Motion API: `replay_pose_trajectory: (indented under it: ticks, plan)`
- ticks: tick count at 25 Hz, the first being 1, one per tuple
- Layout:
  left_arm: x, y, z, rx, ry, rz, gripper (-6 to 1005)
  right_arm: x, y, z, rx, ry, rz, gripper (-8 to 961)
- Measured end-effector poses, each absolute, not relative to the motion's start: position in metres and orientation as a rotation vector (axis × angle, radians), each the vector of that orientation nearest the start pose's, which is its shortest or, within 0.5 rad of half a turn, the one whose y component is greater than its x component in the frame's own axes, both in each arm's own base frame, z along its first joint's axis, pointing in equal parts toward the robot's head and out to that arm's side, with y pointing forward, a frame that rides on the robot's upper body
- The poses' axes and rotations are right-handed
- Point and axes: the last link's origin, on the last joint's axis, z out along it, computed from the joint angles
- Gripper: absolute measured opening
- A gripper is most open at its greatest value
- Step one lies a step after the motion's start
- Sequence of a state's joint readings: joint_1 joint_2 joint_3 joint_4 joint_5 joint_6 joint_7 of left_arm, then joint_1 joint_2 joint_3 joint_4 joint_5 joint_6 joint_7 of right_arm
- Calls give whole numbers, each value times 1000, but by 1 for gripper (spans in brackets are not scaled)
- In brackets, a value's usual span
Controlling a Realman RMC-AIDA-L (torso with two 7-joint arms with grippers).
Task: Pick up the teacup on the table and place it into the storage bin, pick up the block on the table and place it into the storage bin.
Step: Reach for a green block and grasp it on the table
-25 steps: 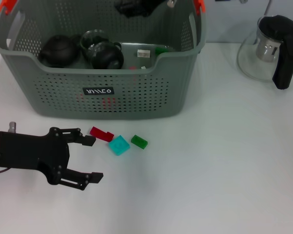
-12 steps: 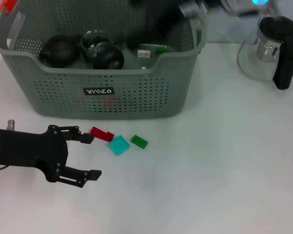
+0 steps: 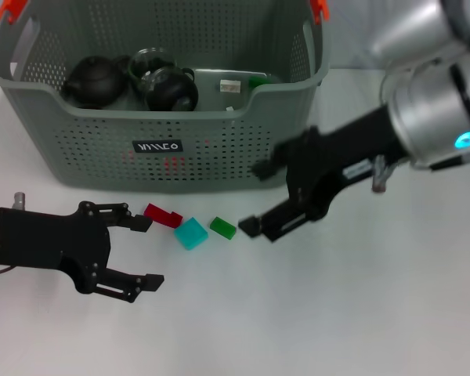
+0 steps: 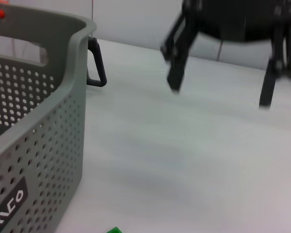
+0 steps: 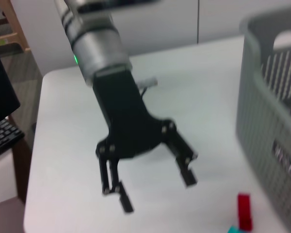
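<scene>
Blocks lie before the storage bin [image 3: 164, 94]: red block [image 3: 163, 215], cyan block [image 3: 191, 233], green block [image 3: 223, 227]. Right pincer [image 3: 260, 197] wide open, empty, still well above the table, to the right of green; centre your jaws over it. Left pincer [image 3: 145, 252] open, empty.

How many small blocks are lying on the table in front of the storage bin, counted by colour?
Red block: 1
Cyan block: 1
Green block: 1
Total: 3 blocks on the table, all in front of the storage bin, between the open left pincer and the open right pincer.
</scene>
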State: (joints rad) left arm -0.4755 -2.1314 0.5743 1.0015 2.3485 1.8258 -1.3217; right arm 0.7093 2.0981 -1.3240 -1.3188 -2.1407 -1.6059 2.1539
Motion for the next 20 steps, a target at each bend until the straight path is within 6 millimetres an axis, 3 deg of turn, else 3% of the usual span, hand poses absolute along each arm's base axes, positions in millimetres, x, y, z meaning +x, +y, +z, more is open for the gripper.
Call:
replay_pose_trajectory:
  ticks: [9,20]
  plan:
    - [-274,294,31,-2933,-368,-335,921,121,377,-80,-3052,503,-154,916]
    - [-274,294,27,-2934,-377,-345,917,124,383,-128,-2949,387,-307,907]
